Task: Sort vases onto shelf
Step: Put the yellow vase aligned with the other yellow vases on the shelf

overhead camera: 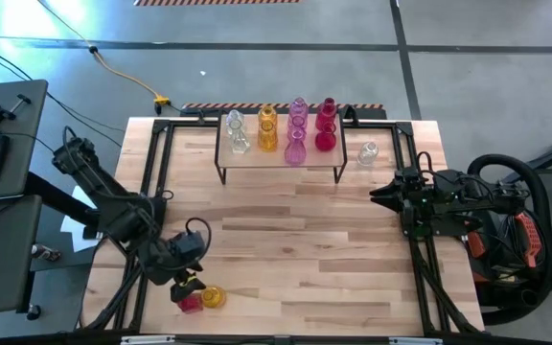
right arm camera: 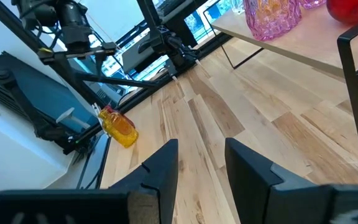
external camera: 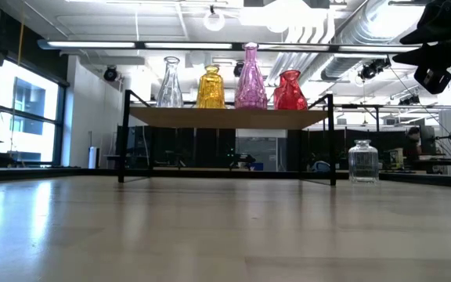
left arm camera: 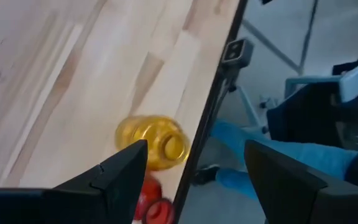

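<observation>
Down by the table edge, the released left claw (left arm camera: 194, 171) hovers over a toppled amber vase (left arm camera: 154, 142).

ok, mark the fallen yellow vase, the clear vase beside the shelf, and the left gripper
fallen yellow vase (left arm camera: 151, 140), left wrist view, on its body
clear vase (external camera: 362, 162), low view, on its body
left gripper (left arm camera: 194, 171), left wrist view, midway between fingertips
</observation>
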Robot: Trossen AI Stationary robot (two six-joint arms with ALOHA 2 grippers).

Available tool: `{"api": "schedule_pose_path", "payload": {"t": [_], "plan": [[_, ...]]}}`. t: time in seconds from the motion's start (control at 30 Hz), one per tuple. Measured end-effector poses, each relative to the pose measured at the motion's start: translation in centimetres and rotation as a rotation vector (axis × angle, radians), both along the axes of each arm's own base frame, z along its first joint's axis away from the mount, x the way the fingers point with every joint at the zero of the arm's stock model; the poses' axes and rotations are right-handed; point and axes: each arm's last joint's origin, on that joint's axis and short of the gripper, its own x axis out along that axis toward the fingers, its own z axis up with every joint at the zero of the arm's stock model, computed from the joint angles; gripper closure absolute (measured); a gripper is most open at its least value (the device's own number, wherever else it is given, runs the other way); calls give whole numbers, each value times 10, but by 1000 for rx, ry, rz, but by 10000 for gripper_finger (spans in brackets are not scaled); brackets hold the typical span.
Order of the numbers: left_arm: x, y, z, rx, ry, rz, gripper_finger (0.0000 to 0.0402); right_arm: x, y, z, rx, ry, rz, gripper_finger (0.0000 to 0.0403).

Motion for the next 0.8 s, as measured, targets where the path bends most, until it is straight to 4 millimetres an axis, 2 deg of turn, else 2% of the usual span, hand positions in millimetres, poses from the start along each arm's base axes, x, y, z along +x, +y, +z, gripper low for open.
{"api": "schedule_pose_path", "payload": {"t": [0.23, 0.53, 0.8], "plan": [[6, -5, -14, 42, 77, 31, 142, 0, 0, 0, 0, 1, 0, 289], [24, -25, -51, 122, 212, -9, 142, 0, 0, 0, 0, 0, 0, 289], [29, -38, -51, 111, 189, -36, 142, 0, 0, 0, 0, 0, 0, 289]]}}
